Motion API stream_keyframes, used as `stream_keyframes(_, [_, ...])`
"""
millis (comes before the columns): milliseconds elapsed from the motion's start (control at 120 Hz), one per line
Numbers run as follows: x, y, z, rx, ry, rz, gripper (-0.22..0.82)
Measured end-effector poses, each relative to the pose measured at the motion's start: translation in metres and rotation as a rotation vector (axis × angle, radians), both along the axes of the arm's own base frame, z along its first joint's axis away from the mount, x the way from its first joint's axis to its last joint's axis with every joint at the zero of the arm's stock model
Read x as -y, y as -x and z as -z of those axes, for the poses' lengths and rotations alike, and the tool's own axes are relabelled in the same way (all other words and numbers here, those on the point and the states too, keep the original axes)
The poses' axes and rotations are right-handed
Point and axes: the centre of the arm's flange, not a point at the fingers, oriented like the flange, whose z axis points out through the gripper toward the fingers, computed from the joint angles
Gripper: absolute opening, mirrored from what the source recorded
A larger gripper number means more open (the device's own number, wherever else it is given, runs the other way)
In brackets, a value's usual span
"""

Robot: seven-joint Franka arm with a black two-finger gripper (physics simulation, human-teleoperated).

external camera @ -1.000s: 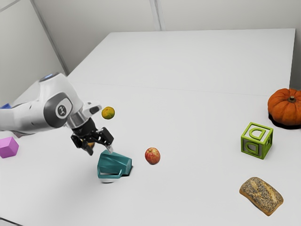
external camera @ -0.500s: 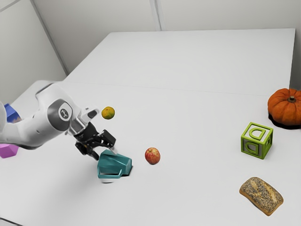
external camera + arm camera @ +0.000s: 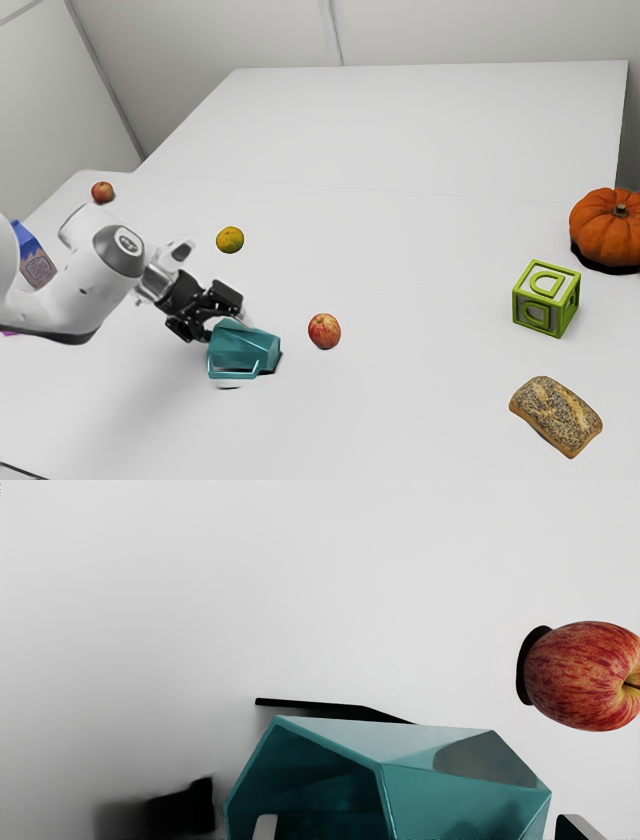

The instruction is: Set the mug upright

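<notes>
The letter you can read is a D, on the top and on one side of the green block (image 3: 546,298). The arm (image 3: 75,290) bears a round dark badge whose mark is too small for you to read; the blue block (image 3: 36,262) has a patterned face you can't make out either.

Your mug (image 3: 244,348) lies on its side on the table (image 3: 400,420), mouth toward the exterior view's left. Your gripper (image 3: 228,328) is right at it with its fingers wide apart, one tip at the mouth, the other past the base end.

Closest to you is the apple (image 3: 324,331), near the mug's base end but apart from it. Farther off are a yellow fruit (image 3: 230,239), a second apple (image 3: 103,192), a pumpkin (image 3: 612,228) and a bread roll (image 3: 556,415).
</notes>
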Motion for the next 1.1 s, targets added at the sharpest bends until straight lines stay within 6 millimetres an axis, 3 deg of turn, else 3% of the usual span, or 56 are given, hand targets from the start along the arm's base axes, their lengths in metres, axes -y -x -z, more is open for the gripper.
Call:
stream_keyframes(192, [-0.009,0.006,0.006,0.039,0.048,-0.006,0.58])
stream_keyframes(708, [-0.007,0.006,0.008,0.158,0.099,0.075,0.20])
stream_keyframes(1100, [-0.004,-0.002,-0.006,0.238,0.096,0.123,-0.04])
